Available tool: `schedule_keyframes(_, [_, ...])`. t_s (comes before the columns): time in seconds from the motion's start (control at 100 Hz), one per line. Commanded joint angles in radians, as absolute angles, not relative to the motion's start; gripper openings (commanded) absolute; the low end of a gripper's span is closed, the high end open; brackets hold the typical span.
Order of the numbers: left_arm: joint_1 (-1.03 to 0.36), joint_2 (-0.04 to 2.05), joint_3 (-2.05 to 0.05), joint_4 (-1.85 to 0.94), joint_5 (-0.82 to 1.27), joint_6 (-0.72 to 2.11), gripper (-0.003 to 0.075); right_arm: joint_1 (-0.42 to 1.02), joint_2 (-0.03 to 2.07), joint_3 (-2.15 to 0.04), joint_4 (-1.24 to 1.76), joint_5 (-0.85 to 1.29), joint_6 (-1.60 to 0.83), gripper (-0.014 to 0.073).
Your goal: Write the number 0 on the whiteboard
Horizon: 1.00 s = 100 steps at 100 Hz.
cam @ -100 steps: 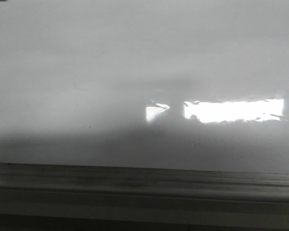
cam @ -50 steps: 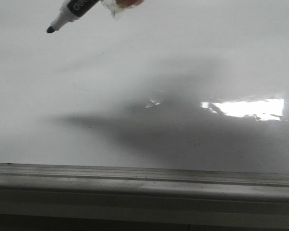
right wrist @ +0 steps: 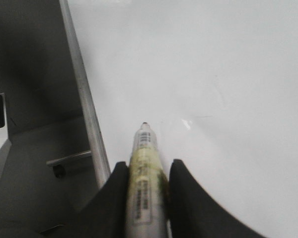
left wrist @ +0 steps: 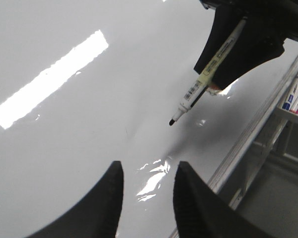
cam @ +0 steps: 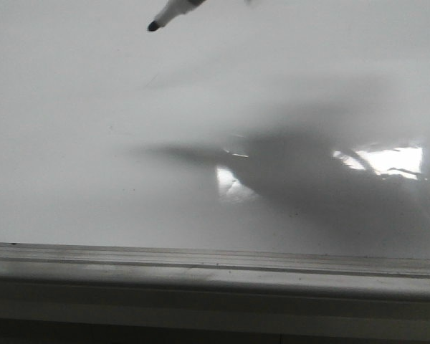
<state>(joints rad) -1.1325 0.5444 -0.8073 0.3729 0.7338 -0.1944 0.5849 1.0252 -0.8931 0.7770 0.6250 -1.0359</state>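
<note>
Across nearly the whole scene lay the whiteboard (cam: pixel 72 143), glossy and white, its grey metal frame (cam: pixel 215 269) running along the near edge. Its surface carried no 0, only a broad dark shadow and bright glare patches on the right. Beyond the frame, in the left wrist view, a small tray (left wrist: pixel 294 101) held several markers. The right gripper (right wrist: pixel 145 171) was closed on a marker (right wrist: pixel 145 193), both fingers pressed against its barrel, with the black tip (cam: pixel 153 26) pointing left and hanging above the far part of the board, apart from it. The left gripper (left wrist: pixel 148 186) held nothing; its 2 dark fingers stood a little apart over the board near the frame.
</note>
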Motion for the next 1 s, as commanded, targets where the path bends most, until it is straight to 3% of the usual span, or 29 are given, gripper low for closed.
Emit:
schedule_keyframes(0.0, [-1.140,0.515,-0.798,0.429,0.618,-0.283,0.0164,0.539,0.967,-0.918,0.770,0.622,-1.013,-0.0047])
schedule_keyframes(0.49, [-1.140,0.467,-0.692,0.723,0.515,-0.661,0.0155,0.418,0.794,-0.824,0.619,0.702,-0.902,-0.0047])
schedule_keyframes(0.66, [-1.140,0.467,-0.681,0.840,0.511,-0.820,0.0155,0.412,0.718,-0.720,0.613,0.599,-0.875,-0.0047])
schedule_keyframes(0.99, [-1.140,0.469,-0.629,0.872,0.470,-0.879,0.0155,0.412,0.689,-0.678,0.638,0.386,-0.817,-0.0047])
